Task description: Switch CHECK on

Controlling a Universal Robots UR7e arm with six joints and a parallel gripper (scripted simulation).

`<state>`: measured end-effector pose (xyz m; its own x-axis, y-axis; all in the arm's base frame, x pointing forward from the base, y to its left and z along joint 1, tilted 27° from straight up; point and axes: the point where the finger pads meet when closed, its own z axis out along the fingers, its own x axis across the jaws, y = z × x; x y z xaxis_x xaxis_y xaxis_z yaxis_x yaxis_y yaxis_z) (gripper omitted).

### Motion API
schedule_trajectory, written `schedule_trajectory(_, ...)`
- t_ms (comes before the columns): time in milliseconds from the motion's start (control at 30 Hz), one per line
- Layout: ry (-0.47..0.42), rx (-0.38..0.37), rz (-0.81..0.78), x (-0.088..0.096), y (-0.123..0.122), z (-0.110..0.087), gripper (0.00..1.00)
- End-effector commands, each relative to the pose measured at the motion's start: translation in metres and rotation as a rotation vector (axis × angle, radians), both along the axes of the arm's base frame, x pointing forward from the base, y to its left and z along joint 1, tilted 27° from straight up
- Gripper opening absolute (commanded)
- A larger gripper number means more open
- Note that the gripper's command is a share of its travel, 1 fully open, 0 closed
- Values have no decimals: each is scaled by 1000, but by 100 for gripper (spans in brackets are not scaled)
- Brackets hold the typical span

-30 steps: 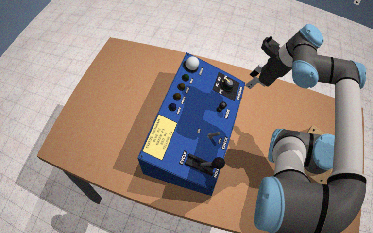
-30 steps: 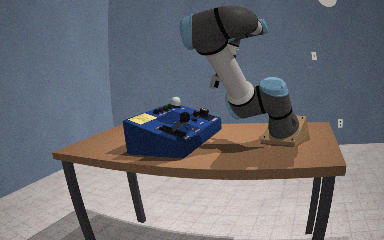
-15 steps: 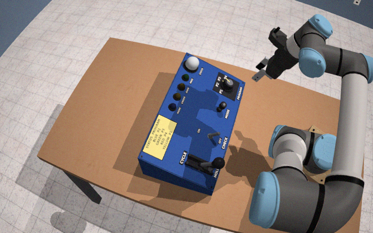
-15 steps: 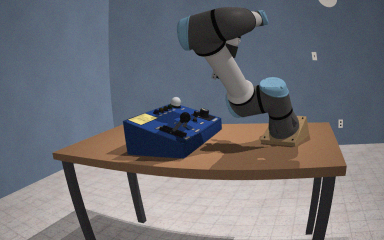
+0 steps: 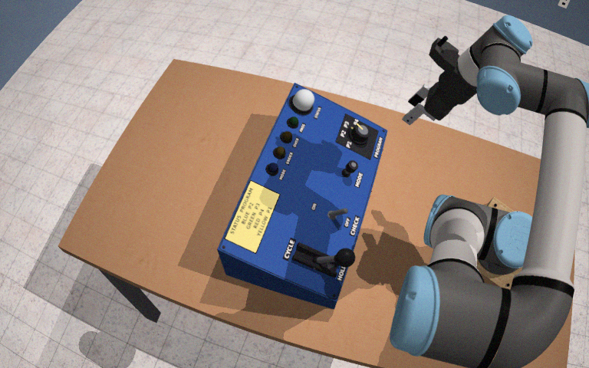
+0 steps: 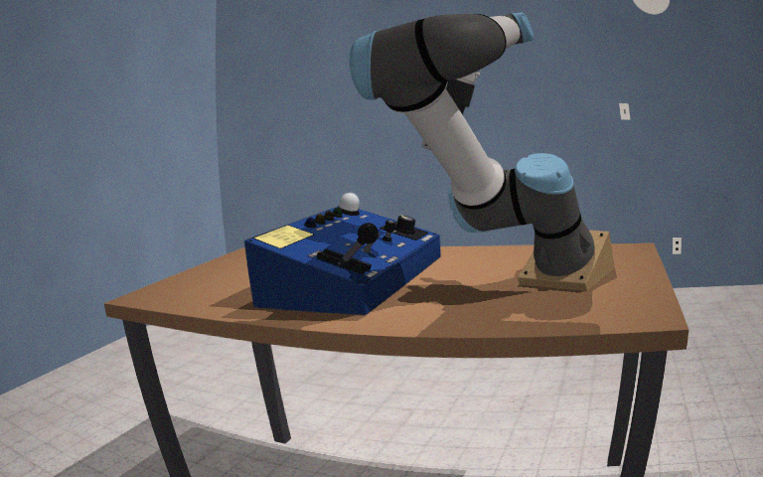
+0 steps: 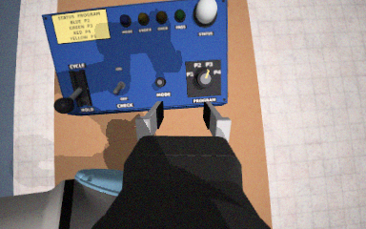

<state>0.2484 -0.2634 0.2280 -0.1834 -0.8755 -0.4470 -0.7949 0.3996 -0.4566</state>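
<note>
From the top view, the blue console sits on the brown surface, turned at a slant. The CHECK toggle stands on the console's right side, between the MODE knob farther away and the CYCLE lever with its black ball nearer; the toggle's grey stem leans toward the OFF mark. The claw hangs in the air beyond the console's far right corner, near the PROGRAM dial, its two grey fingers spread wide with nothing between them and touching nothing.

From the exterior view, the arm rises from its tan base block at the right of the surface and folds high over toward the console at the left. The claw itself is hidden behind the arm here. The white dome stands at the console's far edge.

From the wrist view, the claw looks down on the console from above, its fingers fully apart and empty, framing bare surface at the console's edge below the MODE knob and PROGRAM dial. The CHECK toggle lies to the left of the claw, well apart from both fingers.
</note>
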Motion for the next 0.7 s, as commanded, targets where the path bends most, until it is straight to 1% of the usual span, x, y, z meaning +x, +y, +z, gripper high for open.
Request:
schedule_trajectory(0,0,0,1,0,0,1,100)
schedule_trajectory(100,3,1,6,7,8,2,100)
schedule_trajectory(200,11,-2,17,21,25,6,100)
schedule_trajectory(300,21,-7,34,41,53,11,100)
schedule_trajectory(400,30,-13,53,61,88,17,100)
schedule_trajectory(467,30,-13,53,61,88,17,100)
schedule_trajectory(567,34,-18,73,77,123,22,100)
schedule_trajectory(667,35,-21,89,86,152,25,100)
